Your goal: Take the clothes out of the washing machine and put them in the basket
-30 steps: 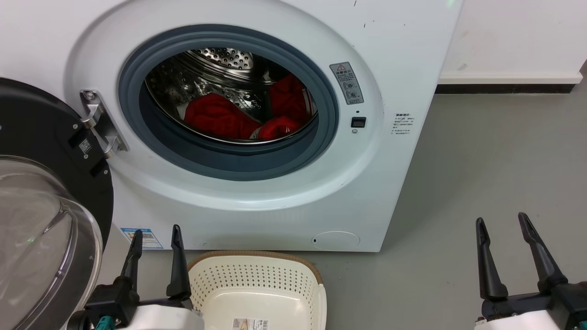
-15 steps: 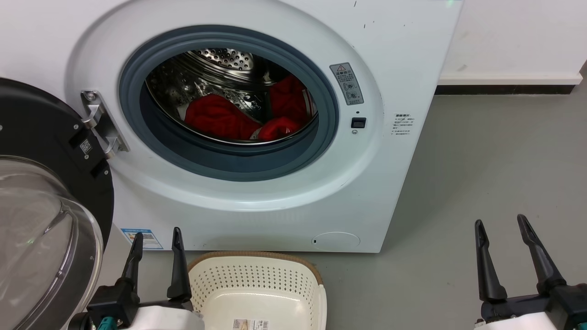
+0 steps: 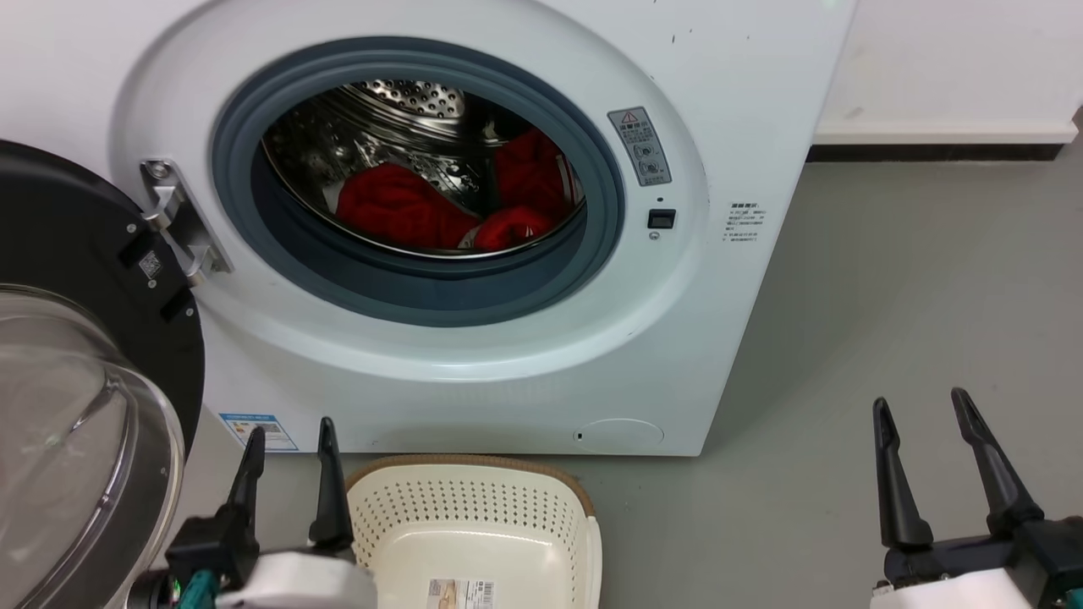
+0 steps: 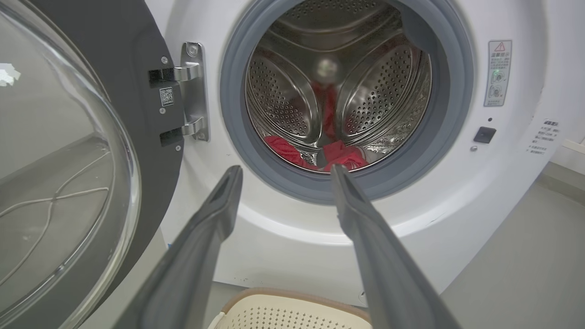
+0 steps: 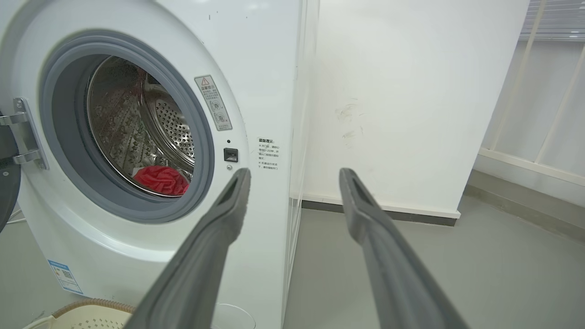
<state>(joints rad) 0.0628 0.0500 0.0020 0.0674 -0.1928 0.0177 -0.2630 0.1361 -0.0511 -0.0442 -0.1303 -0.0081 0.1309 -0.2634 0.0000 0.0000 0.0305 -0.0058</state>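
A grey floor (image 3: 888,296) runs up to a white wall (image 3: 948,59), and against it stands the washing machine (image 3: 744,101), its door (image 3: 76,254) swung wide open on the robot's left. Nothing of the task looks done yet. The clothes (image 3: 398,211) lie low in the drum (image 3: 406,97), behind the grey seal (image 3: 406,292), as red heaps, one toward the left and one piled toward the right with a little white trim showing. I cannot tell where one garment ends and the other begins. The basket (image 3: 465,512) sits on the floor just in front of the machine, below the opening, and as much of its inside as shows is bare apart from the label (image 3: 461,589) stuck to its bottom. The left pincer (image 3: 290,430) hovers low beside the basket's left side, fingers spread wide and holding nothing. In its wrist view the fingers point up at the opening, with the red cloth showing between them further in. The right pincer (image 3: 920,399), likewise wide and empty, hangs well off to the right over the floor, clear of the machine's front corner. As I judge it, the whole job is left: reach into the drum, grip a garment, bring it out over the seal, drop it in the basket, then do the same for the second.
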